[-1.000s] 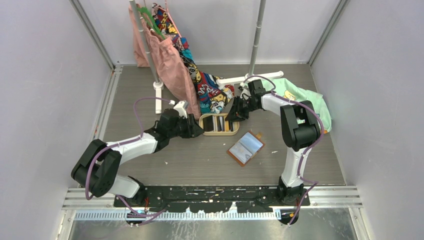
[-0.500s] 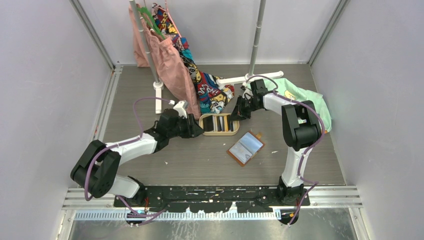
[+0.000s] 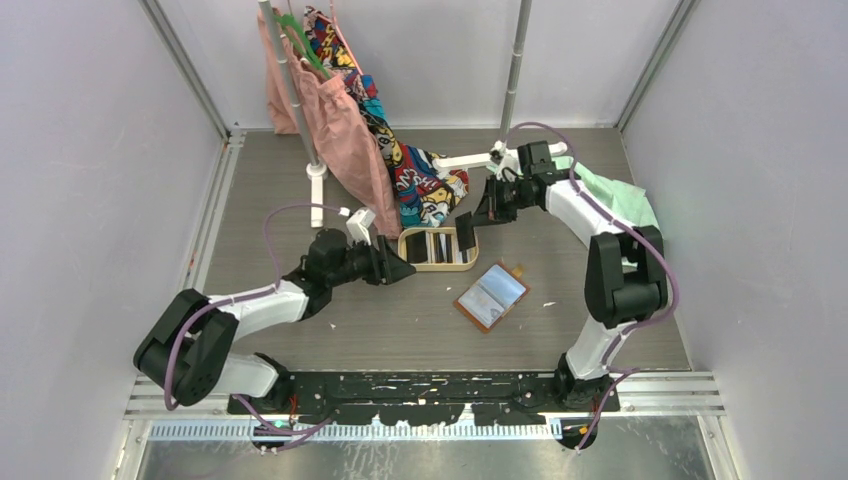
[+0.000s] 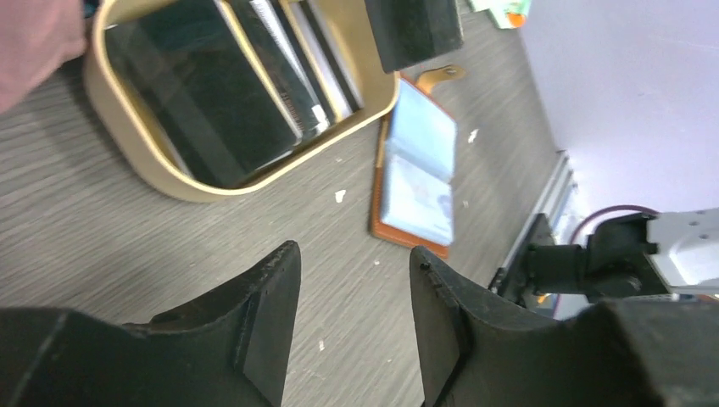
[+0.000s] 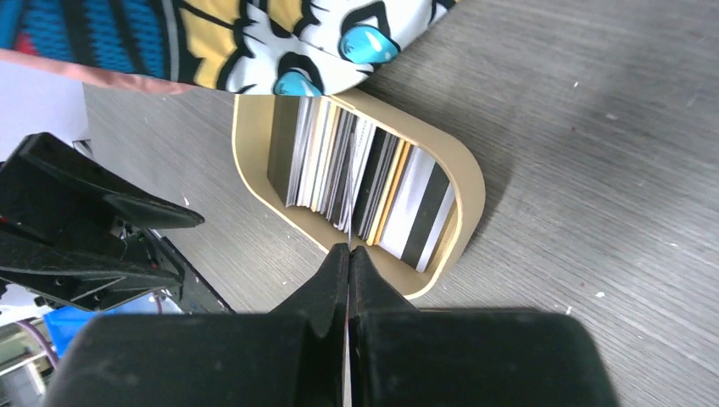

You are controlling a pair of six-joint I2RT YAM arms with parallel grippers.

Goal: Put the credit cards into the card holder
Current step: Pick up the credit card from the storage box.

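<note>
The credit cards (image 3: 433, 246) stand on edge in an oval tan wooden tray (image 3: 437, 267); they also show in the right wrist view (image 5: 365, 174). My right gripper (image 3: 477, 221) is shut on one black card (image 3: 465, 232), held just above the tray's right end. That card shows edge-on at the fingertips (image 5: 349, 248) and as a black slab in the left wrist view (image 4: 415, 30). The card holder (image 3: 491, 295) lies open on the table near the tray, with pale blue pockets (image 4: 417, 178). My left gripper (image 3: 400, 270) is open and empty by the tray's left end (image 4: 352, 254).
A clothes rack with pink and patterned garments (image 3: 345, 120) stands behind the tray, and the patterned cloth (image 5: 280, 42) hangs over the tray's far edge. The rack's white feet (image 3: 470, 158) and pole (image 3: 515, 70) are behind my right gripper. A green cloth (image 3: 615, 195) lies at back right.
My right gripper has risen, lifting a black card out of the tray. My left gripper has shifted slightly toward the near side.
</note>
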